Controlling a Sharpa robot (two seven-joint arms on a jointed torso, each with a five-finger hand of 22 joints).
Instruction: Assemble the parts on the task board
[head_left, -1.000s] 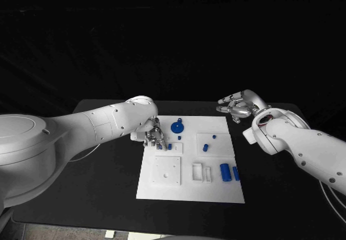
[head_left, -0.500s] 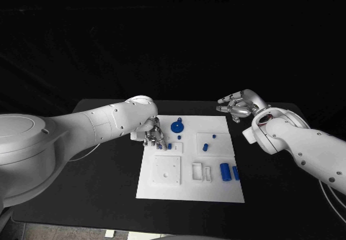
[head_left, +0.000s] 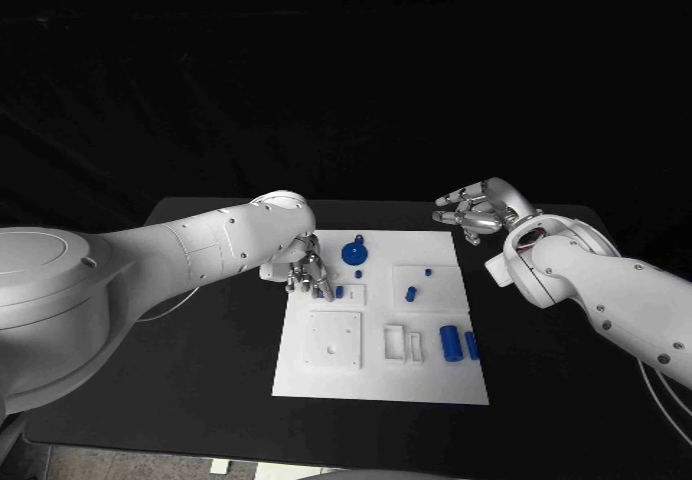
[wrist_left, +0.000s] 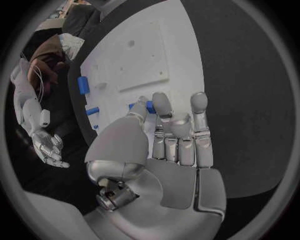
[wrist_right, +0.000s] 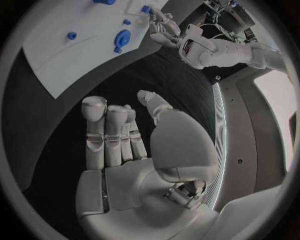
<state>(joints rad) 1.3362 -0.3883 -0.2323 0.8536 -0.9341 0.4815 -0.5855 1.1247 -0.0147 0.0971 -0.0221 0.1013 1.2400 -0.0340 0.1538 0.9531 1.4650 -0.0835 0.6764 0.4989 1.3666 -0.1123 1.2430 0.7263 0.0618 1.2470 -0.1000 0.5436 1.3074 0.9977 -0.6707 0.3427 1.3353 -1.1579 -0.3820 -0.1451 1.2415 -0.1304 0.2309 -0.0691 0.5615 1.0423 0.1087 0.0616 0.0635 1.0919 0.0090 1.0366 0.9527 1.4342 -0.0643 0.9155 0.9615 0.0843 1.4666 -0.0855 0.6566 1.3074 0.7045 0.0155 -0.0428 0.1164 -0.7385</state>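
Two robot hands over the black surface (head_left: 216, 360), and from the head view the left robot hand (head_left: 307, 274) is down at the far-left part of the task board (head_left: 378, 385), fingertips right at a small blue part (head_left: 339, 293) by a raised white block; whether it grips or only touches, I cannot tell from up here; the right robot hand (head_left: 473, 213) hovers off the board's far right corner, fingers loosely curled, holding nothing; a round blue part (head_left: 355, 255) and a pair of blue cylinders (head_left: 459, 344) lie on the board, well apart from both hands.

Left wrist view now: the left robot hand (wrist_left: 169, 140) has its fingers bent, with a gap between some of them, thumb alongside, tips touching the small blue part (wrist_left: 142, 105); no clear pinch.

Right wrist view: the right robot hand (wrist_right: 128, 145) is loosely curled and empty above the surface (wrist_right: 50, 140).

The risk, I'd say: those fingertips nudge the little part sideways, and it tips or skids off.
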